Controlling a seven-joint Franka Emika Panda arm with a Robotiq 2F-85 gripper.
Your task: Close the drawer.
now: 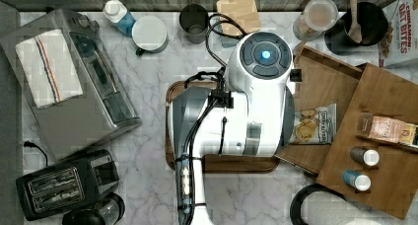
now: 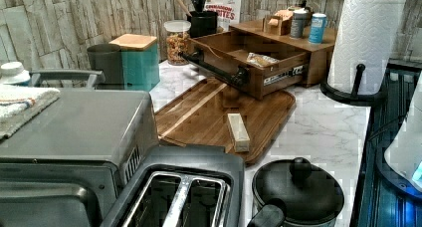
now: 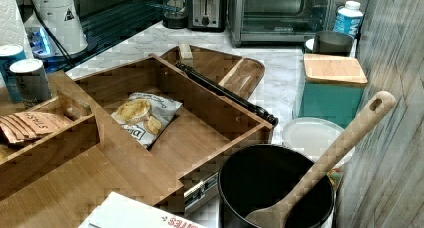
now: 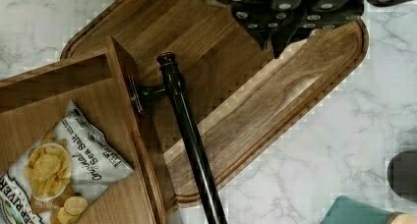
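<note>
The drawer (image 1: 323, 84) stands pulled out of its wooden cabinet (image 1: 389, 101), over the edge of a dark serving tray. Its floor (image 3: 197, 133) holds a bag of chips (image 3: 142, 115), also seen in the wrist view (image 4: 54, 170). A black bar handle (image 4: 189, 130) runs along the drawer's front wall (image 2: 224, 62). My gripper (image 4: 278, 37) hangs over the serving tray (image 4: 275, 96), apart from the handle, on the side away from the drawer. In the top view my arm's wrist (image 1: 266, 55) covers the drawer's front.
A small wooden block (image 2: 238, 131) lies on the serving tray (image 2: 199, 117). Cans (image 1: 365, 157) and a snack pack sit on the cabinet top. A toaster oven (image 1: 74, 87), a toaster (image 1: 59, 185), a teal box (image 2: 134, 57), a paper towel roll (image 2: 366, 33) and a black pot (image 3: 275, 188) ring the marble counter.
</note>
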